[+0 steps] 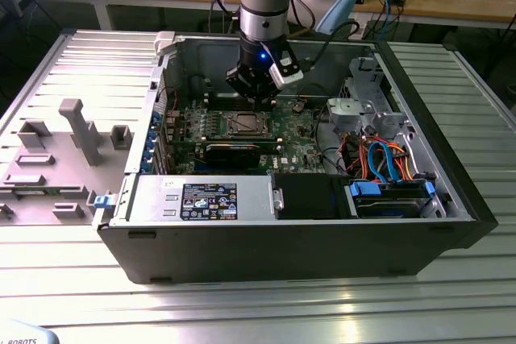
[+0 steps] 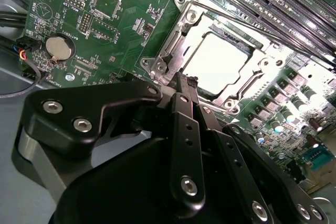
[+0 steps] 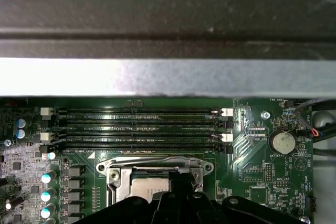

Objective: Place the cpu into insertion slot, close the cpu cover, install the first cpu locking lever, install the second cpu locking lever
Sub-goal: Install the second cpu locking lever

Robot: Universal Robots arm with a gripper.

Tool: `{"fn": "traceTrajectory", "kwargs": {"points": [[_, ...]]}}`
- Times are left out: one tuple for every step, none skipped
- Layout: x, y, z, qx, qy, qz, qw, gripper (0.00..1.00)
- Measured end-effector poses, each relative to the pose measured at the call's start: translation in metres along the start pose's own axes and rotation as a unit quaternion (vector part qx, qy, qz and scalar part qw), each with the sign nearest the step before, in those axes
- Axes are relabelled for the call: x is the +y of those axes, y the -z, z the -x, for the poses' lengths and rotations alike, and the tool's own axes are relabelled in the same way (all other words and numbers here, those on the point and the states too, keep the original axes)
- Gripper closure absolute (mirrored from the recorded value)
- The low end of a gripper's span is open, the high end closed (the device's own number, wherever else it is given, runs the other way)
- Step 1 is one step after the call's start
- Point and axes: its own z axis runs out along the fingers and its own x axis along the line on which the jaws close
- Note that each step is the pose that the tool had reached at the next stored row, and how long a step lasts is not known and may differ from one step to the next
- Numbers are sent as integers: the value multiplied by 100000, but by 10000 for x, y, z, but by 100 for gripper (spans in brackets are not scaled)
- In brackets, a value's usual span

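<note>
Inside the open computer case, my gripper (image 1: 256, 101) hangs just above the insertion slot (image 1: 244, 124) on the green board. The cpu (image 2: 218, 61) lies flat in the slot with its silver top showing. The cpu cover (image 2: 184, 45) lies down around it, its window framing the chip. My gripper (image 2: 181, 80) is shut with nothing between its black fingers, and the tips sit close over one edge of the cover. A thin metal lever runs along that edge; whether it is latched I cannot tell. In the first wrist view the cover (image 3: 157, 162) and the cpu (image 3: 147, 187) sit just ahead of the gripper (image 3: 181, 179).
Long black memory slots (image 3: 142, 124) run beside the socket, and a coin battery (image 3: 283, 141) sits on the board. The case wall stands close behind. A power supply (image 1: 201, 197) and a drive cage with blue cables (image 1: 387, 167) fill the front. A grey fixture tray (image 1: 64, 151) lies outside.
</note>
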Motion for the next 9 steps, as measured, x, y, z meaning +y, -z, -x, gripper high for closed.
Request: {"fn": "traceTrajectory", "kwargs": {"points": [[0, 0, 0, 3, 2, -53, 100000, 89], [0, 0, 0, -1, 2, -57, 100000, 89], [0, 0, 0, 1, 1, -55, 100000, 89], [0, 0, 0, -1, 3, -61, 100000, 89], [0, 0, 0, 1, 2, -65, 100000, 89], [0, 0, 0, 0, 0, -78, 100000, 89], [0, 0, 0, 0, 3, -91, 100000, 89], [0, 0, 0, 2, 3, -94, 100000, 89], [0, 0, 0, -1, 1, -95, 100000, 89]]}}
